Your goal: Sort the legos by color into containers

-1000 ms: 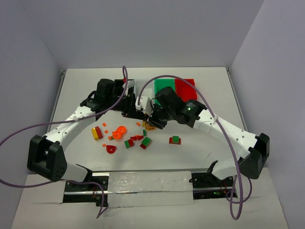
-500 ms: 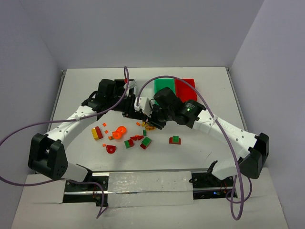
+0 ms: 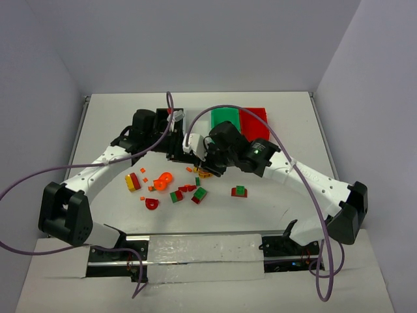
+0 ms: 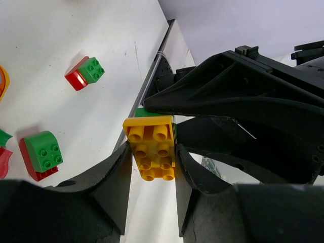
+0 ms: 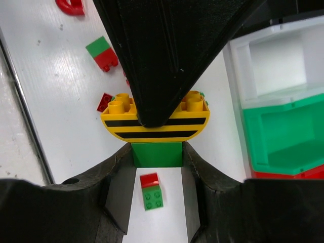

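Nearest, loose legos (image 3: pixel 186 191) lay scattered on the table (image 3: pixel 280 208). Just beyond, the right fingers (image 5: pixel 117 195) clamped a green brick (image 5: pixel 157 154), and the left fingers (image 4: pixel 109 190) seemed pressed against both sides of the yellow piece (image 4: pixel 152 147) stacked on it. The step looked like splitting that pair; next it called for a firm opposing pull. Farthest stood the green bin (image 3: pixel 225 116) and red bin (image 3: pixel 255 117).

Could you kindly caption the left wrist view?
Left fingers pinch a yellow brick joined to the green brick in the right fingers.
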